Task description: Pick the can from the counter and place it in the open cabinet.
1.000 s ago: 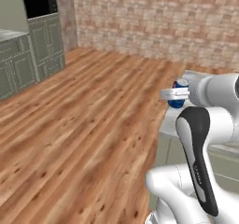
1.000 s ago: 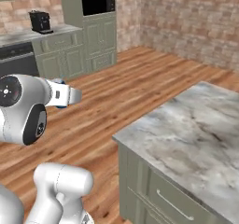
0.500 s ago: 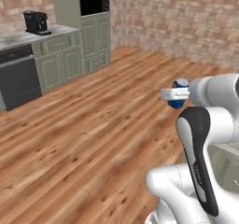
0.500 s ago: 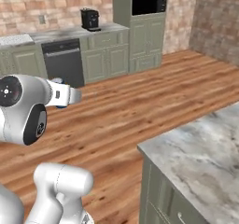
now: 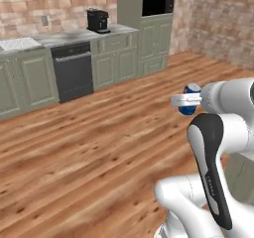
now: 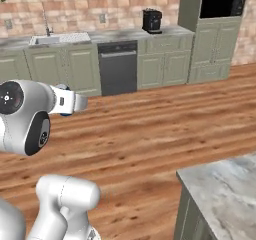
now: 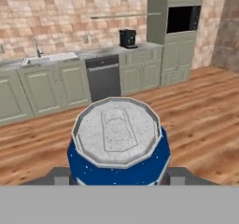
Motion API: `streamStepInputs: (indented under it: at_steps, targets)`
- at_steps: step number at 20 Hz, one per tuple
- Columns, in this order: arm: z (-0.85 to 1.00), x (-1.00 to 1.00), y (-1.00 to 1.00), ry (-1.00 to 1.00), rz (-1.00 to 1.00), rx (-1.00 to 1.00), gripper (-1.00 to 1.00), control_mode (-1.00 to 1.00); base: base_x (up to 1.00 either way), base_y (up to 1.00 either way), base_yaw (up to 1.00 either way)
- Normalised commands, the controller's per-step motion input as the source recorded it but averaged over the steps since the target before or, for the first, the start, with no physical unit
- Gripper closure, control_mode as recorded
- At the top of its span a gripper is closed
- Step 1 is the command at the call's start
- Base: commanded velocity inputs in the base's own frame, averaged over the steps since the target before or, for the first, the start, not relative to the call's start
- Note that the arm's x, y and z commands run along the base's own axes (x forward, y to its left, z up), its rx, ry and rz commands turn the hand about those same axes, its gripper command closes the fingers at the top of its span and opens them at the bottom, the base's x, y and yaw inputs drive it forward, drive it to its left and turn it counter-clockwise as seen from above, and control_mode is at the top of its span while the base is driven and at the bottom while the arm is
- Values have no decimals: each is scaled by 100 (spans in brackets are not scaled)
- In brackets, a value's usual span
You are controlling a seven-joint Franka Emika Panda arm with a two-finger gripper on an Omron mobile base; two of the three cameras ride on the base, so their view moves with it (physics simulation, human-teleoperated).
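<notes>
In the left base view, the white arm held the tool (image 5: 191, 100) out level over the wood floor, pinching the can (image 5: 190, 99) — its blue body peeked past the fingers, well above the planks, likely kept high for carrying. In the right base view, a corner of the marbled bench (image 6: 227, 184) sat at lower right; the can (image 6: 63, 100) looked mostly hidden behind the wrist. In the hand view, the can's silver top (image 7: 116, 133) faced the camera — gripped around its middle.
</notes>
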Motion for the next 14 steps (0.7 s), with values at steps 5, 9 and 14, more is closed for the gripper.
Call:
streamStepInputs:
  at_steps: [5, 9, 14]
  targets:
    - [0, 0, 0, 0, 0, 0, 100, 100, 0, 43, 46]
    - [0, 0, 0, 0, 0, 0, 100, 100, 0, 46, 44]
    - [0, 0, 0, 0, 0, 0, 100, 100, 0, 54, 42]
